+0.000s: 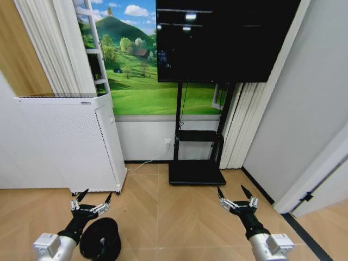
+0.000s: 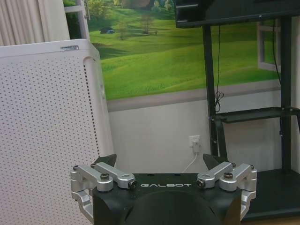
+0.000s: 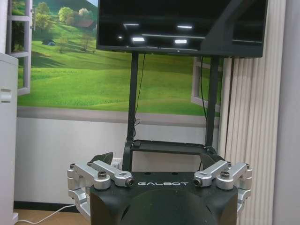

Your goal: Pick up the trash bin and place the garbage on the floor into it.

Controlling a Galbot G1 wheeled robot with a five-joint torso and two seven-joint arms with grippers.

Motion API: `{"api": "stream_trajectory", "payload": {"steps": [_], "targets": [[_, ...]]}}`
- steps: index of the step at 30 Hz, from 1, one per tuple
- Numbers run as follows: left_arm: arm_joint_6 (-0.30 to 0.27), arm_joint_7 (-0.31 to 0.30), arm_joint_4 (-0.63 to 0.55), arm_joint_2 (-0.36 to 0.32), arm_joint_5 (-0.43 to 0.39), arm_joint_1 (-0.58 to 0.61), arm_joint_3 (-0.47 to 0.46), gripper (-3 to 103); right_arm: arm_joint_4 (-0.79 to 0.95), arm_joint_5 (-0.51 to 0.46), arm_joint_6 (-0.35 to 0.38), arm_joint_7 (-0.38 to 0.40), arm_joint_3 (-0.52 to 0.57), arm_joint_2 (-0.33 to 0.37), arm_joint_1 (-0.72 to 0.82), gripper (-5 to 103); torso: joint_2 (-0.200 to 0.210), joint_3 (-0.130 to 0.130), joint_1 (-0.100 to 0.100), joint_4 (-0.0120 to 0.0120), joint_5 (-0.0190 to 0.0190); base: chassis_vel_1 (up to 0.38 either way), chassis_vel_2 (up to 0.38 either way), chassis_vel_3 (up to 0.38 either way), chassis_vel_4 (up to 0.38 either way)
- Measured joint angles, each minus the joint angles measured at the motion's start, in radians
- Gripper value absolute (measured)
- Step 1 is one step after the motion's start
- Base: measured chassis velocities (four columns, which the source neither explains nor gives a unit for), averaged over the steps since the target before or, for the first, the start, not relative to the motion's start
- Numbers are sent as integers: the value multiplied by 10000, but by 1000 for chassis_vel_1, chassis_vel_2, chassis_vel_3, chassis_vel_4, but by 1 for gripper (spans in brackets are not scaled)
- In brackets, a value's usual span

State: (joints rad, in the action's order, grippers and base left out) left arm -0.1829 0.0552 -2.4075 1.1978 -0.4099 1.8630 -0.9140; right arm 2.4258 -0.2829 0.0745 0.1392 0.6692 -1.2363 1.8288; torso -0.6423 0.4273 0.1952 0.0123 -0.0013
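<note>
The trash bin [image 1: 102, 239], small, round and black, stands on the floor [image 1: 163, 217] at the bottom left of the head view, partly covered by my left arm. My left gripper [image 1: 91, 200] hovers just beyond and above the bin, open and holding nothing; in the left wrist view the left gripper [image 2: 159, 161] points at the wall. My right gripper [image 1: 235, 194] is open and bare over the floor on the right, and in the right wrist view the right gripper [image 3: 157, 159] faces the TV stand. The garbage is out of view.
A tall white perforated appliance [image 1: 70, 141] stands close behind the bin on the left. A TV [image 1: 223, 38] on a black stand with a flat base [image 1: 196, 173] is straight ahead. A grey wall and door frame [image 1: 315, 179] close the right side.
</note>
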Motion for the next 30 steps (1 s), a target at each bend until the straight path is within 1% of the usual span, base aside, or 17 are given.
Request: {"api": "stream_trajectory", "payload": {"steps": [1,3,5,8,10,11,14,16,19,21,22,24,26,27,28,29,30], "targets": [[0,0,0,1,0,1,0,100,0,0,0,0,-1,0,0,100,4,0,-1,1,18,372,-369,-373,341],[1,0,-1,0,0,0,0,100,0,0,0,0,0,0,0,100,5,0,0,2,24,367,-369,-373,357],[1,0,0,0,0,0,1,100,1,0,0,0,0,0,0,100,7,-6,-4,2,-2,342,-350,-378,373],[1,1,-1,0,0,2,1,100,0,0,1,1,0,0,0,100,14,-4,-4,0,25,371,-351,-369,370],[1,1,-1,1,-1,2,0,100,0,-1,1,1,0,0,0,100,14,-5,-4,-1,17,383,-363,-356,371],[1,0,0,0,-1,0,1,100,1,0,0,0,0,0,2,100,13,-8,-7,2,-3,317,-370,-341,374],[1,0,-1,0,0,1,1,100,0,-1,1,0,0,0,1,100,18,-6,-5,2,25,349,-338,-359,357],[1,0,0,0,-1,0,1,100,1,0,0,0,0,0,2,100,19,-10,-7,2,-4,357,-332,-330,342],[1,0,-1,0,-1,0,0,100,0,-1,1,0,0,0,0,100,23,-8,-5,1,26,364,-348,-363,353],[1,1,-1,0,-1,1,1,100,0,-1,1,0,0,0,0,100,23,-9,-6,0,19,338,-347,-369,358],[1,0,-1,0,-1,0,1,100,1,0,0,0,1,0,1,100,21,-12,-8,2,-2,338,-347,-354,382],[1,0,-2,0,0,1,1,100,-1,-1,1,0,0,0,0,100,25,-10,-6,2,28,377,-352,-359,341],[1,1,-3,1,0,0,2,100,-1,0,1,1,0,1,-1,100,25,-11,-7,0,26,368,-353,-346,343],[2,0,-1,0,-1,-1,1,100,0,0,0,0,1,0,0,100,24,-12,-7,1,-4,341,-380,-328,383],[2,0,-1,0,-1,-1,1,100,0,0,0,0,1,0,0,100,24,-12,-7,1,-4,341,-380,-328,383],[1,0,-2,0,-1,1,1,100,-1,0,1,0,0,0,0,100,25,-12,-8,0,17,373,-332,-386,383],[2,1,-3,0,0,1,1,100,-1,-1,0,0,0,0,0,100,26,-12,-8,1,12,350,-350,-321,352]]}}
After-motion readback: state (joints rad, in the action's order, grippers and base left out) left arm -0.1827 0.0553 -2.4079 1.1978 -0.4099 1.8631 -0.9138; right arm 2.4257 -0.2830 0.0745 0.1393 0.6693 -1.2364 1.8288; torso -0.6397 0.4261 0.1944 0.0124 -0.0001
